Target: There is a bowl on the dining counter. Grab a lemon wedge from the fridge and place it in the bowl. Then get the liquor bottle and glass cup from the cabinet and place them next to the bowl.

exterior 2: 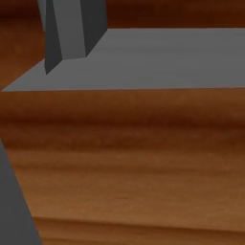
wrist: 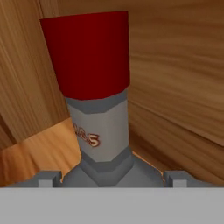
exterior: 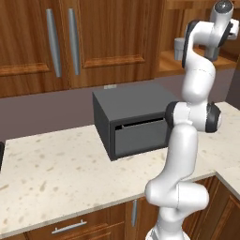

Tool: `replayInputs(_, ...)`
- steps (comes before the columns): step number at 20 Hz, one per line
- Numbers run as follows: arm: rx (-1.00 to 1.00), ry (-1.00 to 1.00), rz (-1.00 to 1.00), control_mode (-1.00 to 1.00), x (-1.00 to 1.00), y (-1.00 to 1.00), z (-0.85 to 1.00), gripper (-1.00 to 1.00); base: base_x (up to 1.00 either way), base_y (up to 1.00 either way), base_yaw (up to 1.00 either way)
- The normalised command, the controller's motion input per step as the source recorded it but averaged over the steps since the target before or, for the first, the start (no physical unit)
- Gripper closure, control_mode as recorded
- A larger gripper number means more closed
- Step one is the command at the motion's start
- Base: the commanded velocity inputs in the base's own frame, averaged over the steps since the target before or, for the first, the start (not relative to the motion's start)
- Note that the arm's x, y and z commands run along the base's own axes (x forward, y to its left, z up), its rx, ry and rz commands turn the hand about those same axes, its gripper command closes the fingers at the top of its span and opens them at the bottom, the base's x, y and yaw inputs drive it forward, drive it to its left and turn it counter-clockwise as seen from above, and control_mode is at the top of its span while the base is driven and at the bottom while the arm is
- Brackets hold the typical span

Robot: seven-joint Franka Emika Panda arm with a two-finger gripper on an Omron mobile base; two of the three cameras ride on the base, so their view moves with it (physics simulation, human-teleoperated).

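Inside the cabinet (wrist: 183,65), the liquor bottle (wrist: 98,87) stands upright dead ahead between my fingertips (wrist: 48,178), jaws spread wide, not yet gripping.

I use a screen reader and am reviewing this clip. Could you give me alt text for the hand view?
A grey liquor bottle with a dark red cap fills the centre, very close, standing inside the wooden cabinet. The gripper straddles its neck, fingers apart on either side, not yet closed.
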Motion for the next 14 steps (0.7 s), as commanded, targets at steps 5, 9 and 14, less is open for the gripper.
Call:
replayInputs(5, 0.0, -0.01, 0.0, -1.0, -0.27, 0.04, -0.03, 1.0, 0.0, 0.0, 0.0)
replayInputs(9, 0.0, -0.04, 0.0, -1.0, -0.62, 0.4, -0.13, 1.0, 0.0, 0.0, 0.0)
replayInputs(14, 0.0, -0.05, 0.0, -1.0, -0.83, 0.66, -0.17, 1.0, 0.0, 0.0, 0.0)
